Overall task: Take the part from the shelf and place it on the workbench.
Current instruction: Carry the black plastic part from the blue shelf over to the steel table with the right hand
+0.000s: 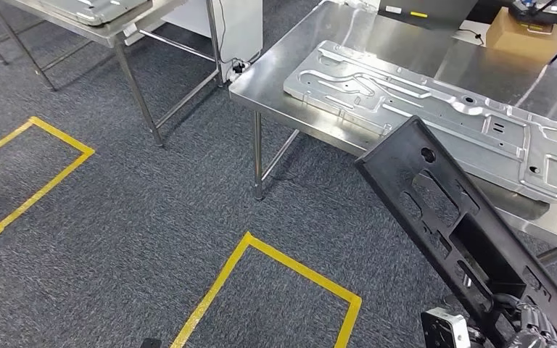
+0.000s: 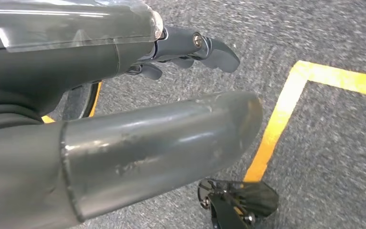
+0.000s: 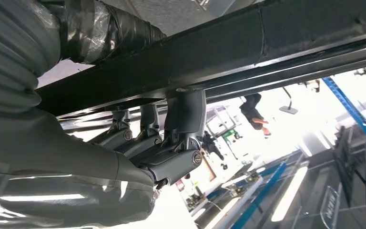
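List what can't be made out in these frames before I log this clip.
- Black part: its lower end is cut off by the head view's bottom-right corner.
- Right hand: its fingers curl onto the part; the fingertips are hidden behind it.
- Workbench: its far right runs off the frame edge.
- Silver plate: its near edge is partly covered by the part.
- Left hand: the thumb blocks much of the floor.

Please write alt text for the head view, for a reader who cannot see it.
The robot's right hand holds a long black perforated plastic panel tilted toward a stainless steel workbench, where a flat silver stamped metal plate lies. Yellow tape squares mark the grey carpet.
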Robot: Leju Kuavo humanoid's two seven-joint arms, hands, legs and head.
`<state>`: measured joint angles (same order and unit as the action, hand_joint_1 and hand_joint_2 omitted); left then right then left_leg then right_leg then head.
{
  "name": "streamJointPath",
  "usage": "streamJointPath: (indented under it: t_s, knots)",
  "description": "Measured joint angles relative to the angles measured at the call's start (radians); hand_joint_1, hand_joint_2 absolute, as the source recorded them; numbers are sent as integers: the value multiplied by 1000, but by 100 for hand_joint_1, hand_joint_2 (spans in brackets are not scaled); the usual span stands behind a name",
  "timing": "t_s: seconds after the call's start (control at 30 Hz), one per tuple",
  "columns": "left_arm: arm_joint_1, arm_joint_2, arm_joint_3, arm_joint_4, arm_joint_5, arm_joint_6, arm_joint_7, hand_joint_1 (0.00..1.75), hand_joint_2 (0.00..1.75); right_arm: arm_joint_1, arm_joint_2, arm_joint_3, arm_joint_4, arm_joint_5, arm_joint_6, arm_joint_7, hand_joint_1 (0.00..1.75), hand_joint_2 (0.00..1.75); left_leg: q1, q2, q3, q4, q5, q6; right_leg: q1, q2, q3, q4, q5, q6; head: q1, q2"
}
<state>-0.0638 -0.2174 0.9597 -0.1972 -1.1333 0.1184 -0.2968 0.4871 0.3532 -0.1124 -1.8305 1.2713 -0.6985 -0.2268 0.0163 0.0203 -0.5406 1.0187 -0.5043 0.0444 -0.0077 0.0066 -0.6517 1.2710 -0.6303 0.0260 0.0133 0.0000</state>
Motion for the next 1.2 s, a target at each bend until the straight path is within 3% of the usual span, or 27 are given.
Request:
streamJointPath:
  t_s: [0.03,0.07,0.13,0.2,0.27,0.33,0.4,0.5,0.53,0.57,0.6,0.67,0.73,0.87,0.93,1.03,1.07,1.1,1.17,1.2]
  knots:
    - [1,0,2,0,0,0,0,0,0,1,0,1,4,0,0,0,175,175,0,4,8,0,-8,-1,-3,-1,-27,19,-6,4,0,0]
    - [2,0,3,0,-1,0,0,0,0,1,0,2,7,2,0,0,175,175,0,9,18,0,-17,-4,-5,-3,-37,6,9,5,0,0]
    - [3,0,6,0,-3,0,0,0,0,1,0,5,12,9,0,0,175,175,0,16,41,-2,-35,-9,-6,-15,-14,-102,96,1,0,0]
    - [1,0,7,0,-4,0,0,0,0,0,0,6,16,13,0,0,175,175,0,23,60,-5,-51,-18,2,-32,13,-193,155,-10,0,0]
    - [-1,0,10,0,-4,0,1,0,0,-1,0,7,19,15,0,-1,175,175,-1,27,81,-4,-56,-32,11,-36,22,-215,159,-27,1,0]
    - [-3,-1,11,0,-4,-1,2,0,0,-2,0,10,20,17,0,0,175,175,0,26,90,14,-52,-44,10,-27,42,-228,164,-44,2,0]
    - [-7,-1,12,0,-5,-1,3,0,0,-5,0,13,22,20,0,3,175,175,3,9,56,87,-65,-47,5,-19,65,-239,160,-57,2,0]
    - [-6,-1,13,0,-10,-1,3,0,0,-10,0,19,31,26,0,14,175,175,6,-12,-56,250,-145,-52,5,-8,83,-244,145,-69,0,0]
    - [-4,-1,13,0,-11,-1,4,0,0,-10,0,20,34,29,0,18,175,175,6,-13,-83,271,-159,-55,6,-2,91,-243,138,-69,0,0]
    - [-2,-1,13,0,-12,-1,5,0,0,-10,0,20,37,32,0,22,175,175,6,-13,-95,263,-151,-56,7,4,99,-243,131,-68,0,0]
    - [0,0,14,0,-12,-1,5,0,0,-10,0,21,40,36,0,25,175,175,6,-13,-94,225,-121,-54,7,8,110,-243,123,-66,0,0]
    - [2,1,14,0,-13,-1,6,0,0,-11,0,22,45,44,0,34,175,175,4,-14,-70,109,-28,-46,8,13,130,-241,106,-58,0,0]
    - [1,2,15,0,-15,-1,6,0,0,-12,-1,23,50,57,0,50,175,175,-1,-16,-56,40,11,-36,10,16,138,-240,92,-46,0,0]
    - [3,2,15,0,-21,-2,6,0,0,-13,-9,28,54,79,0,79,175,175,1,-18,-32,17,16,-11,10,12,142,-212,86,-21,0,0]
    - [1,2,15,0,-21,-3,6,0,0,-15,-16,29,54,81,0,84,175,175,3,-17,-13,9,11,-2,5,5,100,-132,57,-10,0,0]
    - [0,2,15,0,-24,-5,6,0,0,-17,-30,29,56,93,0,106,175,175,3,-17,6,7,-7,0,-2,1,-10,15,-6,5,1,0]
    - [2,2,15,0,-27,-7,6,0,0,-18,-38,29,56,97,1,118,175,175,3,-17,15,7,-15,-1,-4,0,-29,19,-1,7,1,0]
    - [3,2,15,0,-31,-9,6,0,0,-21,-49,29,57,98,3,130,175,175,3,-17,26,7,-24,-2,-5,-1,-31,-10,25,6,1,0]
    - [4,2,15,0,-40,-15,5,0,0,-33,-74,24,58,95,15,153,175,175,3,-17,50,6,-41,-5,-3,-3,-2,-126,119,-4,1,0]
    - [3,2,15,0,-45,-17,4,0,0,-44,-90,18,62,90,27,165,175,175,4,-17,59,4,-49,-9,2,-6,9,-172,147,-11,0,0]
